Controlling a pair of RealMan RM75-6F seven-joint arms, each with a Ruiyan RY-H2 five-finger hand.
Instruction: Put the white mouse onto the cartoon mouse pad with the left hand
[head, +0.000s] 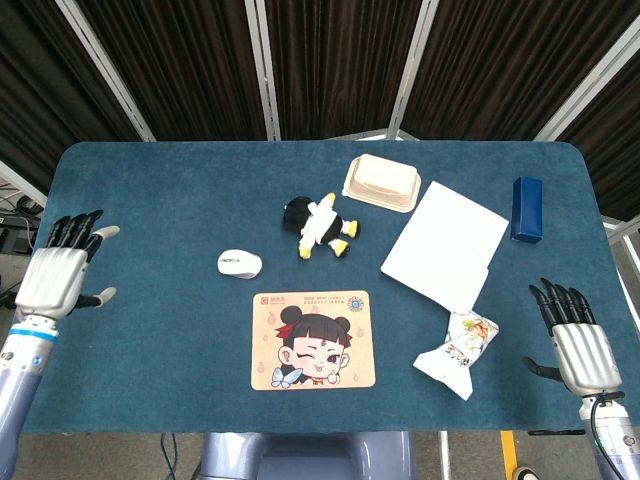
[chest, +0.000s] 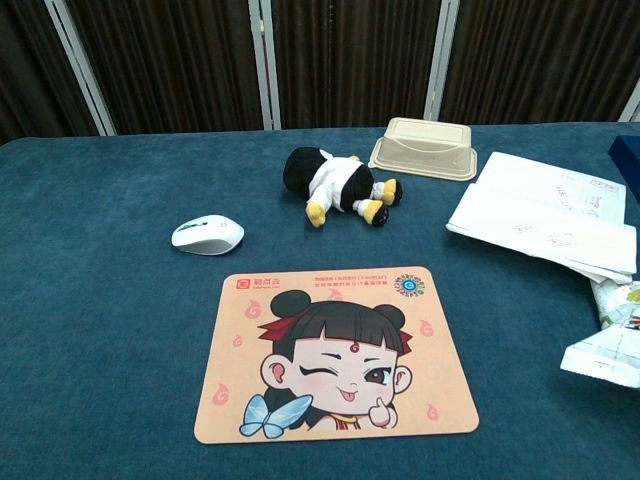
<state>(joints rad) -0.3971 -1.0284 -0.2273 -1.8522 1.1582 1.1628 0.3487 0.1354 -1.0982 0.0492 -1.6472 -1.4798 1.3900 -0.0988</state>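
Observation:
The white mouse (head: 240, 263) (chest: 207, 236) lies on the blue table, just beyond the upper left corner of the cartoon mouse pad (head: 313, 339) (chest: 335, 351). The pad shows a winking girl and lies flat near the front edge. My left hand (head: 62, 276) hovers over the table's left edge, fingers spread and empty, well left of the mouse. At the front right corner my right hand (head: 578, 344) is open and holds nothing. Neither hand shows in the chest view.
A black and white plush penguin (head: 320, 225) lies behind the mouse. Further back sits a beige lidded box (head: 381, 183). White paper (head: 446, 244), a blue box (head: 527, 208) and a snack packet (head: 458, 351) occupy the right side.

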